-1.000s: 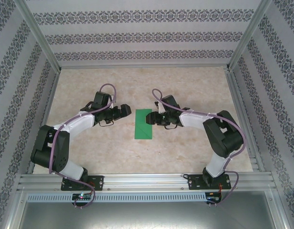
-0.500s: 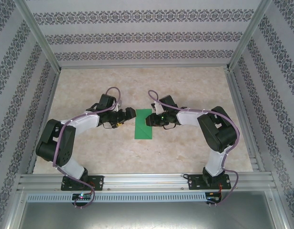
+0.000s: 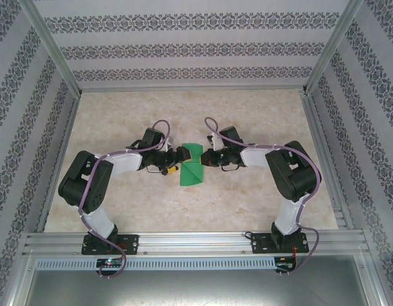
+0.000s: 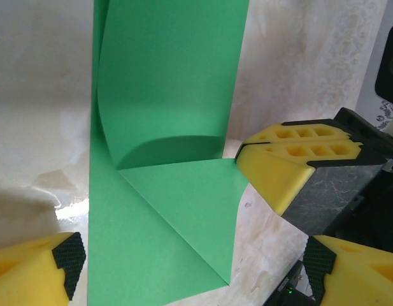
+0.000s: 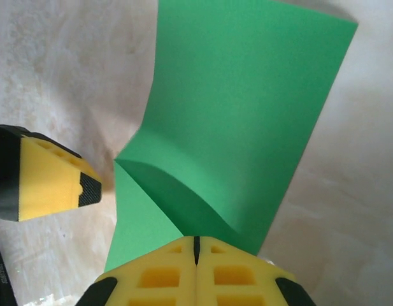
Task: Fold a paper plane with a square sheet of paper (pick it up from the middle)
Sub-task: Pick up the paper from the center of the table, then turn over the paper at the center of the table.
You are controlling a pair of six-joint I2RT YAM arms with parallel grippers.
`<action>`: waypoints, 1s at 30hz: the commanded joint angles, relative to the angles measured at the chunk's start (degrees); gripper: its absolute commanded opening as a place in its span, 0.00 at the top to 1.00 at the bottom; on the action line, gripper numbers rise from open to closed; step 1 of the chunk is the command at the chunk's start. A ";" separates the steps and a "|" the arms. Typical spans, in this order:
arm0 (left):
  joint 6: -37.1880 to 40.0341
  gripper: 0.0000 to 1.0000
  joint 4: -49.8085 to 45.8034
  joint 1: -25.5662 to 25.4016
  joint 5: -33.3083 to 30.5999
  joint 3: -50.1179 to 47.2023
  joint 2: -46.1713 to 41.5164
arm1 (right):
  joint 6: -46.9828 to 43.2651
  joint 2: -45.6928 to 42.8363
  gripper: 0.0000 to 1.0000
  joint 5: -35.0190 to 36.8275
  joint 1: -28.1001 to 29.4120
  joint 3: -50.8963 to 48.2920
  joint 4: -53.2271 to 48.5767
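left end effector (image 4: 195, 264) open wide, straddling the green sheet of paper (image 3: 192, 173) at mid tabletop (image 3: 247, 210), right end effector (image 5: 196, 245) closed, pinching the sheet's right edge, one flap curling upward, patterned walls (image 3: 183, 51) behind

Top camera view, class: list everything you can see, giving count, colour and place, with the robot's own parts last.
paper: 1, bright green, table centre, partly folded
table: 1, beige marbled, under everything
walls: 3, patterned grey-white, around table
metal rail: 1, silver, near edge
left gripper: 1, yellow-black, open, at paper's left edge
right gripper: 1, yellow-black, shut on paper's right edge
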 commanded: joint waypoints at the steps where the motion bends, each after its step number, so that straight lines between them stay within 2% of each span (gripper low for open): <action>1: -0.75 0.12 1.94 -0.81 2.59 2.35 0.84 | 1.66 0.94 0.96 -2.16 -0.93 -1.08 3.83; 8: -1.62 0.37 3.85 -1.19 5.58 3.33 3.33 | 3.47 1.69 0.95 -3.23 -1.19 -0.79 5.15; 11: -2.23 0.43 4.03 -1.33 5.66 3.35 4.14 | 3.82 1.57 0.95 -3.10 -1.36 -1.05 5.23; 30: -9.92 0.58 10.28 -1.86 3.47 -1.18 6.19 | 4.64 1.01 0.94 -2.84 -1.54 -2.79 6.47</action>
